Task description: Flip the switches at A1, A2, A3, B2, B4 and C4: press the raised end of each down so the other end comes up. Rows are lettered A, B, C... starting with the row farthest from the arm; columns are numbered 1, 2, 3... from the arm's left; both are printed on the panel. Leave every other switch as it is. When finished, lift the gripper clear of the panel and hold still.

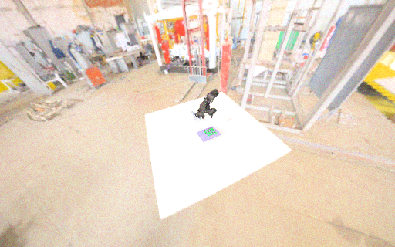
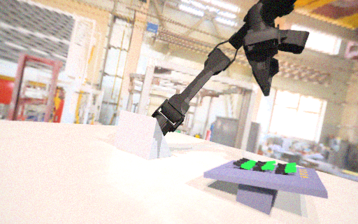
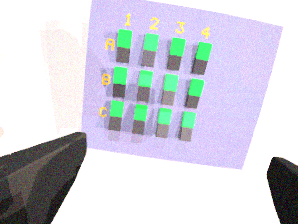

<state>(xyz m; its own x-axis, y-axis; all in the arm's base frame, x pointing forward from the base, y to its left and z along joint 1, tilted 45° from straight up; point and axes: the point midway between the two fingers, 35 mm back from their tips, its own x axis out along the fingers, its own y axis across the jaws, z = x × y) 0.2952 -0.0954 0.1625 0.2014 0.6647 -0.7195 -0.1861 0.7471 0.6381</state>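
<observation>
Looking into a bright, cluttered workshop, with a red-and-white frame (image 1: pixel 211 42) at the back from above and a white table (image 1: pixel 177 185) (image 2: pixel 63 168) spread across the floor. On to the panel (image 1: pixel 202 136) (image 2: pixel 266 181) (image 3: pixel 225 120), lying out in front of the arm (image 1: pixel 207 102) (image 2: pixel 197 84) on the table, and propped on a block-like stand (image 2: pixel 255 197) in the exterior view. Now up to the claw (image 1: pixel 207 117) (image 2: pixel 267 89) (image 3: pixel 179 147), hanging above the panel and well apart from it, with fingers spread wide and nothing between them. In the wrist view, cut off by the lower corners, down to dark tips and part of their length. Cropped at the top of the exterior view too, and partly hidden there, one finger overlapping the rest. Partly lost behind a pale block (image 2: pixel 136 134): the arm's lower end. Carried on the panel, twelve switches (image 1: pixel 211 132) (image 2: pixel 268 166) (image 3: pixel 170 82) in three rows of four, marked A to C and 1 to 4 in yellow. Green on the half toward the numbers, dark on the other, all the way through. Impossible to tell which ends stand raised, and too small from above for reading any marks. Smeared in the exterior view, too, down to orange flecks.
</observation>
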